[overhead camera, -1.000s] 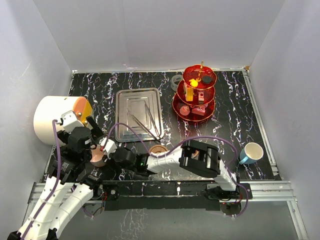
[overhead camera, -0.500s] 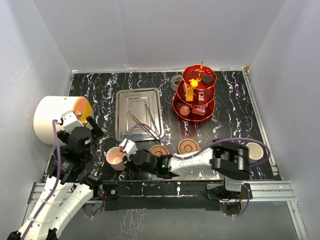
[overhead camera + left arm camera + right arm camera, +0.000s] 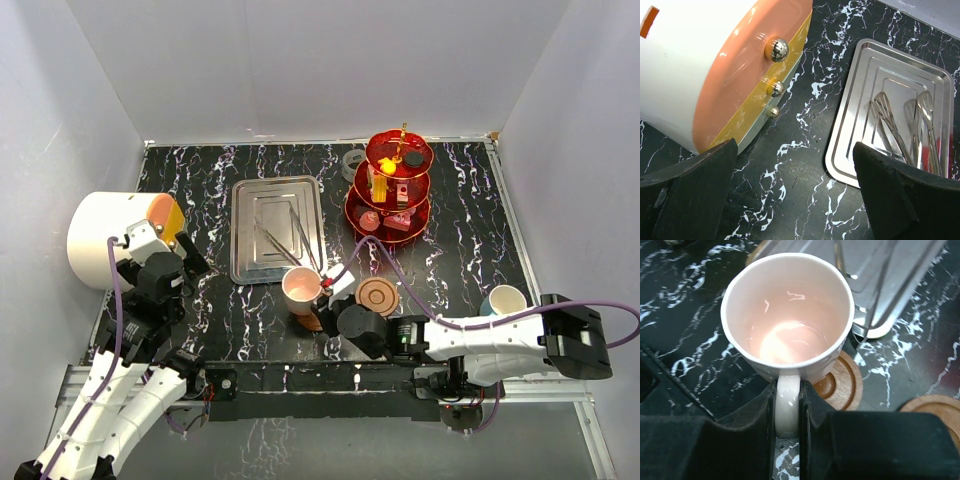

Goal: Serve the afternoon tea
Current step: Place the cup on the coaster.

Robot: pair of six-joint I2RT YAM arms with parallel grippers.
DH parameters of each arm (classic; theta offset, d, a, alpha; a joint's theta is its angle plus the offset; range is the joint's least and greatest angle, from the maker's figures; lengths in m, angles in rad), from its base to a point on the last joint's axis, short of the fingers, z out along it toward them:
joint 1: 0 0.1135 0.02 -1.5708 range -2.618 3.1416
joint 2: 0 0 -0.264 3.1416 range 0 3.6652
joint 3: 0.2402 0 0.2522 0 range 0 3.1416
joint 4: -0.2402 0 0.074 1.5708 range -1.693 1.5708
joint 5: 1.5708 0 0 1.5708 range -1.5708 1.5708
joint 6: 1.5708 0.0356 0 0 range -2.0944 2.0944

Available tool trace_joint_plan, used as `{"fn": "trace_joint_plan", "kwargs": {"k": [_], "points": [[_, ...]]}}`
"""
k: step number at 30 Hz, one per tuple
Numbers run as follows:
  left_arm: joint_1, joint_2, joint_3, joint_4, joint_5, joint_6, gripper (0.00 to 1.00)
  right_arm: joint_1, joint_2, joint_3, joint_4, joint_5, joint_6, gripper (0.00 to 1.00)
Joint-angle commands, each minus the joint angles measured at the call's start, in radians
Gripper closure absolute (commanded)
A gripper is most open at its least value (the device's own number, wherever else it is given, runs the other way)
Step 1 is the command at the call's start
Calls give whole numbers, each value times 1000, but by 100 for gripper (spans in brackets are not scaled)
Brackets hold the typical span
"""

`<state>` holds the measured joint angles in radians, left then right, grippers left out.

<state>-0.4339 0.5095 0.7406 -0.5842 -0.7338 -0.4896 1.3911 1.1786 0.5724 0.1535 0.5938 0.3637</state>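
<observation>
My right gripper (image 3: 787, 412) is shut on the handle of the pink cup (image 3: 787, 315), which stays upright and empty. The cup (image 3: 301, 288) hangs over the left brown saucer (image 3: 842, 382), just off its centre; whether it touches the saucer I cannot tell. A second saucer (image 3: 377, 295) lies bare to the right. The blue cup (image 3: 503, 300) stands at the near right. The red three-tier stand (image 3: 390, 185) at the back holds small sweets (image 3: 378, 180). My left gripper (image 3: 795, 200) hovers open over the dark tabletop, holding nothing.
A silver tray (image 3: 277, 228) with metal tongs (image 3: 900, 130) lies just behind the pink cup. A big white drum with an orange face (image 3: 115, 235) stands at the left, close to my left gripper. A small grey object (image 3: 352, 160) sits beside the stand.
My right gripper has carried the pink cup from the near left rightward to the left saucer, and the right arm has swung out to the right. The left arm has stayed still.
</observation>
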Motion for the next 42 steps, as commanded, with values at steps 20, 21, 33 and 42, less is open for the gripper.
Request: {"fn": "trace_joint_plan", "kwargs": {"k": [20, 21, 33, 42], "points": [[-1, 23, 21, 7, 3, 14, 1, 2, 28, -82, 17, 78, 224, 100], [0, 23, 21, 6, 4, 14, 1, 2, 28, -80, 17, 65, 223, 100], [0, 21, 19, 11, 7, 19, 1, 1, -69, -59, -139, 9, 178, 71], [0, 26, 19, 13, 14, 20, 1, 2, -211, 12, -239, -53, 185, 51]]}}
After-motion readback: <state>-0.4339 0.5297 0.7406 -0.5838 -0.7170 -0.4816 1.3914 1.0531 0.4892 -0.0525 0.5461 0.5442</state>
